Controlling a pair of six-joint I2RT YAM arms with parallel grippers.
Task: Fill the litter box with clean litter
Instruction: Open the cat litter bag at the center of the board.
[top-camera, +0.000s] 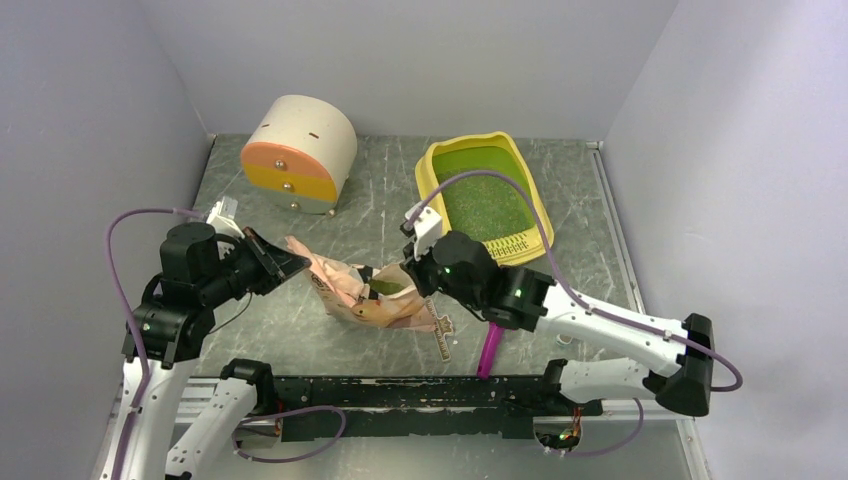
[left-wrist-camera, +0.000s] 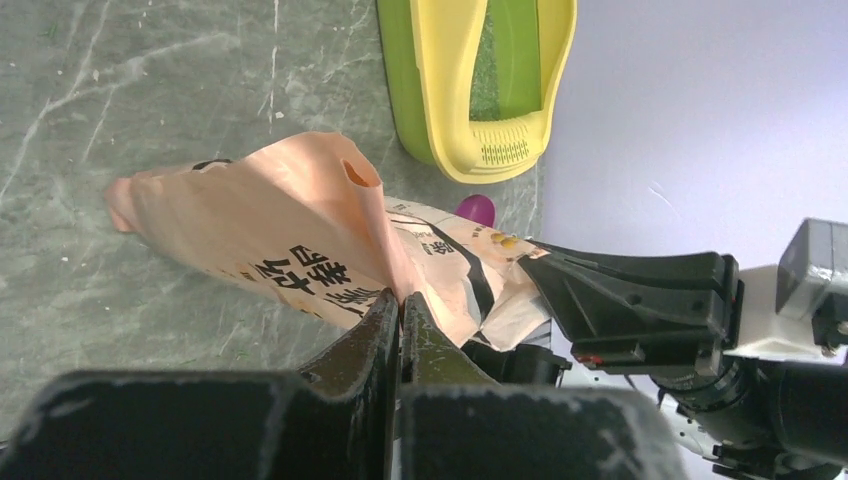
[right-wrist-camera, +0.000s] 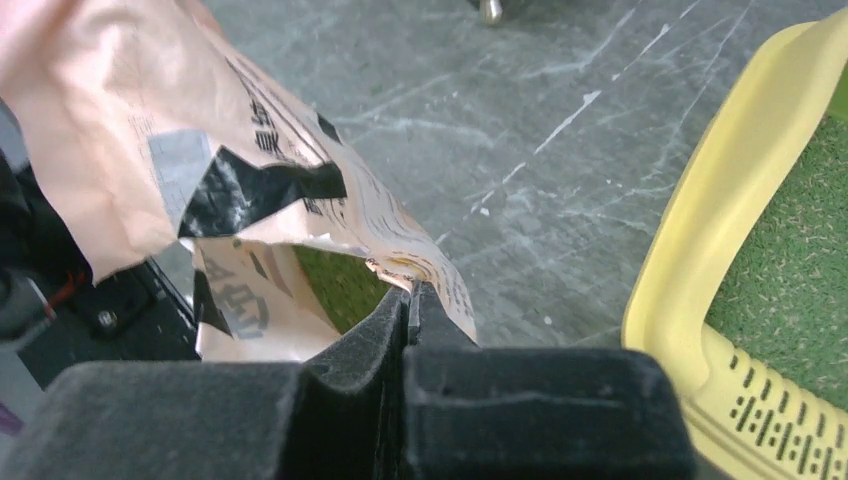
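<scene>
From above, my left jaws are at the middle left of the frame. They are pinched shut on one end of a pink printed bag (top-camera: 352, 288) that lies crumpled on the grey marbled counter (top-camera: 380, 200). My right jaws come in from the right and are pinched shut on the bag's other end, where its mouth gapes open. The yellow plastic litter box (top-camera: 537, 215) sits at the upper right, apart from the bag. A speckled layer of greenish clean litter (top-camera: 485, 200) lies in its green pan. A round cream and orange container (top-camera: 300, 150) stands at the upper left. A magenta plastic scoop (top-camera: 489, 352) pokes out under my right arm.

From my left wrist, my jaws at the bottom middle are tight together with a fold of the bag (left-wrist-camera: 290, 220) between them. The litter box (left-wrist-camera: 450, 90) is at the top middle, and the scoop's tip (left-wrist-camera: 477, 209) shows just below it.

From my right wrist, my jaws at the bottom middle squeeze the thin edge of the bag (right-wrist-camera: 150, 120). Some green grains show inside its mouth. The litter box rim (right-wrist-camera: 720, 230) curves down the right side, with the clean litter (right-wrist-camera: 800, 290) behind it.
</scene>
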